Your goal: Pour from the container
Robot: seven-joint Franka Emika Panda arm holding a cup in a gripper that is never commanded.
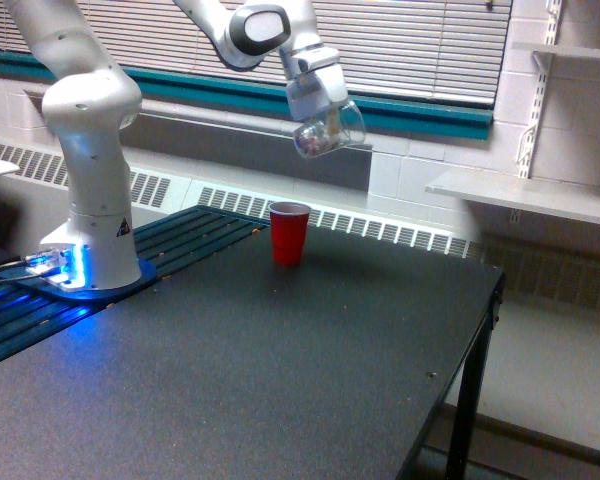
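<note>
A small clear container (325, 132) with pale pinkish bits inside hangs in the air, tilted over, with my gripper (318, 112) shut on it. It is above and slightly to the exterior view's right of a red plastic cup (289, 233). That red cup stands upright on the dark table (280, 380), well below the container. Nothing is seen falling from the container.
The arm's white base (92, 210) stands at the exterior view's left on a blue-lit mount. A wall heater grille and window blinds run behind the table. White shelves (525, 195) are at the exterior view's right, past the table's edge.
</note>
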